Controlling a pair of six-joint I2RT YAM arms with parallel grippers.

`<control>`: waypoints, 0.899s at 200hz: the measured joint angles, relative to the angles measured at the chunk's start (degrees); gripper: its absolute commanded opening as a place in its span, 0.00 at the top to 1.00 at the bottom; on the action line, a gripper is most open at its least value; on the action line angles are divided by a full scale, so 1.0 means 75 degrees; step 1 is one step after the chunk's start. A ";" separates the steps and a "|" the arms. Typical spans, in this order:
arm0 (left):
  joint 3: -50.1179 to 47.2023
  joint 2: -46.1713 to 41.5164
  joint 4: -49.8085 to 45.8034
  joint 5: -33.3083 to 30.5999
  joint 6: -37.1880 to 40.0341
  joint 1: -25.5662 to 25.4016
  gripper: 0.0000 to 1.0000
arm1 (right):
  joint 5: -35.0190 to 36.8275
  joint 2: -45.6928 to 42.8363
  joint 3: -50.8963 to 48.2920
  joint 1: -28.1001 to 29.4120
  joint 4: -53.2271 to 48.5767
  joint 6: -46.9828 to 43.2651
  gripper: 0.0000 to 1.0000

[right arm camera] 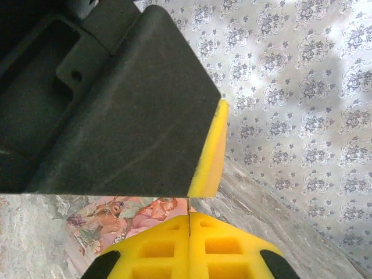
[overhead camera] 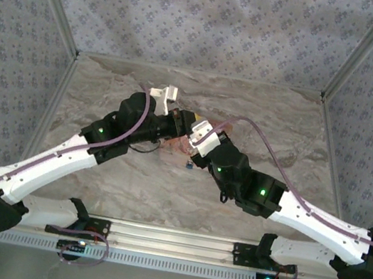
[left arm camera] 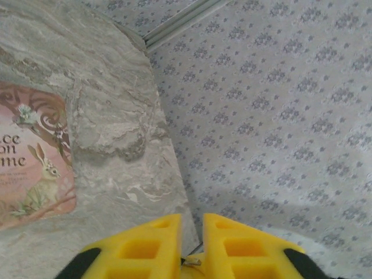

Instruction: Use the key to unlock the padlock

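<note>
Left wrist: left fingers (left arm camera: 145,247) pinch key (left arm camera: 195,263) at 6 o'clock; right fingers (right arm camera: 157,247) clenched. Close crowding could knock key loose.

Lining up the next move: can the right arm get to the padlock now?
Probably, after backing off. The padlock is uncovered at the front of the pink box beside its wrist, but the right gripper, jaws shut, is nosed close up to the left gripper.

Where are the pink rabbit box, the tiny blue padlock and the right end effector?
pink rabbit box (left arm camera: 40,186): left wrist view, on its rabbit illustration.
padlock (overhead camera: 187,163): top external view, on its blue body.
right end effector (right arm camera: 189,218): right wrist view, where its yellow fingertips meet.
</note>
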 measured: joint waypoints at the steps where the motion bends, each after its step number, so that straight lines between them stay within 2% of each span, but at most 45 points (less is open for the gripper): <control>1: 0.0000 0.0000 0.0000 0.0000 -0.0006 0.0000 0.92 | 0.0003 0.0000 0.0000 0.0003 0.0000 -0.0003 1.00; 22: 0.0000 0.0000 -0.0003 -0.0032 -0.0003 0.0000 1.00 | 0.0055 0.0000 0.0000 0.0015 0.0020 -0.0017 1.00; 45: 0.0000 0.0000 -0.0006 -0.0047 0.0015 0.0000 1.00 | 0.0064 0.0000 0.0000 0.0026 0.0026 -0.0015 1.00; 54: 0.0009 0.0000 -0.0020 -0.0064 0.0047 0.0000 1.00 | 0.0061 -0.0003 0.0000 0.0026 0.0023 -0.0012 0.93; 72: 0.0023 -0.0003 -0.0067 -0.0108 0.0137 0.0000 1.00 | -0.0026 -0.0023 0.0015 0.0012 -0.0020 0.0111 0.72; 105: 0.0061 -0.0061 -0.0341 -0.0297 0.0545 0.0023 1.00 | -0.0638 -0.0507 0.0015 -0.0367 -0.0493 0.0740 0.67; 122: 0.0061 -0.0152 -0.0452 -0.0289 0.0775 0.0102 1.00 | -0.1294 -0.1037 0.0012 -0.0909 -0.0764 0.1244 0.64; 142: 0.0061 -0.0277 -0.0452 -0.0207 0.1055 0.0283 1.00 | -0.2384 -0.1690 -0.0003 -0.1903 -0.1058 0.1970 0.63; 180: 0.0029 -0.0498 -0.0283 0.0219 0.1539 0.0597 1.00 | -0.5575 -0.2078 -0.0221 -0.4237 -0.1049 0.3657 0.65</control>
